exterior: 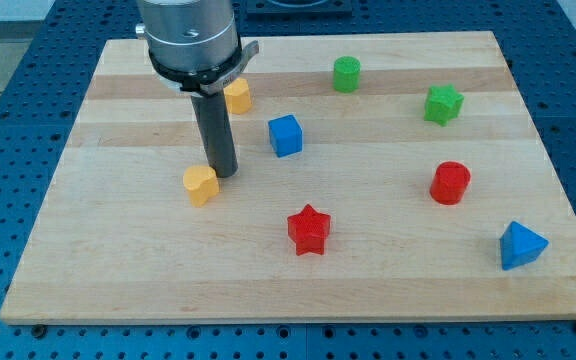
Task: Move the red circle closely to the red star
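Observation:
The red circle [450,183] is a short red cylinder at the view's right of the wooden board [118,270]. The red star [308,230] lies lower, near the board's middle, well apart from the circle to its left. My tip [222,173] rests on the board at the view's left, just right of and touching or nearly touching a yellow heart-shaped block [200,185]. The tip is far left of both red blocks.
A yellow block [237,96] sits partly behind the rod near the top. A blue cube [285,136] is right of the rod. A green cylinder [346,74] and a green star [444,104] are at the top right. A blue triangle [520,246] is at the bottom right.

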{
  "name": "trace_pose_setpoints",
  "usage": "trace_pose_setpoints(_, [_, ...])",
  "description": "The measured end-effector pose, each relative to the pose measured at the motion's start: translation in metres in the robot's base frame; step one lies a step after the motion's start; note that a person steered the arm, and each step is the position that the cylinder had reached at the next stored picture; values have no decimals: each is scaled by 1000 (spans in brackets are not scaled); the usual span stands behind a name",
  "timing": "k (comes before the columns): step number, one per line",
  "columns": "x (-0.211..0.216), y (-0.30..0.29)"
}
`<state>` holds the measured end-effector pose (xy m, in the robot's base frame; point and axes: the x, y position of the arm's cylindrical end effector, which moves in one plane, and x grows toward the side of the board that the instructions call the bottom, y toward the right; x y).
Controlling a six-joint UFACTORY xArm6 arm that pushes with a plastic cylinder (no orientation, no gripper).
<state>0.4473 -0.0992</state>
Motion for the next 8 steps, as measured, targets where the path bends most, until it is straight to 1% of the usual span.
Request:
trace_pose_setpoints(2, [6,-15])
trace_pose_setpoints(3, [9,13])
trace_pose_setpoints(4, [12,71])
trace_pose_setpoints(5, [10,179])
trace_pose_setpoints(6, [-34,223])
trace_pose_setpoints(7, [-14,270])
trace_pose_setpoints(8, [10,299])
